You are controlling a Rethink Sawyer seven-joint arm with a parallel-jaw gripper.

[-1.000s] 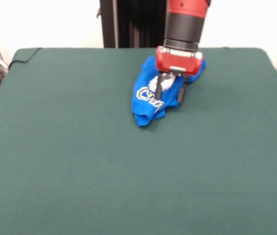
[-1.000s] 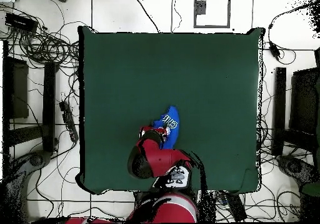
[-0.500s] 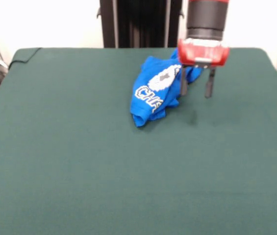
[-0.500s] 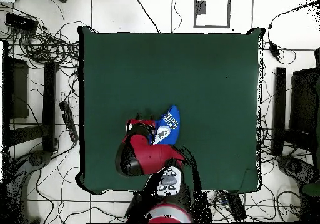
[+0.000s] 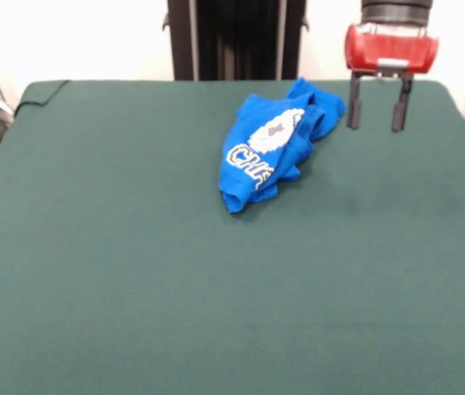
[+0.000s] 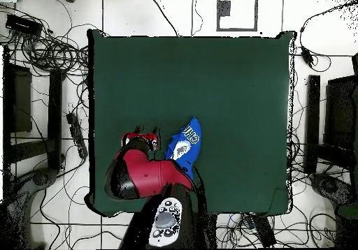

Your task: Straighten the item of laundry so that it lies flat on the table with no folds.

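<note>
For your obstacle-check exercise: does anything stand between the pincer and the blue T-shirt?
Nothing visible does. The open pincer hangs beside the crumpled T-shirt, with only bare green table between them.

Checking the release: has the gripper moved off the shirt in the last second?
Yes. The gripper, open, has risen and shifted toward the table's right edge in the front view, clear of the T-shirt.

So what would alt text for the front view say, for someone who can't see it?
A small blue T-shirt lies crumpled on a green table. The robot's red gripper hangs open and empty beside it, apart from the cloth.
</note>
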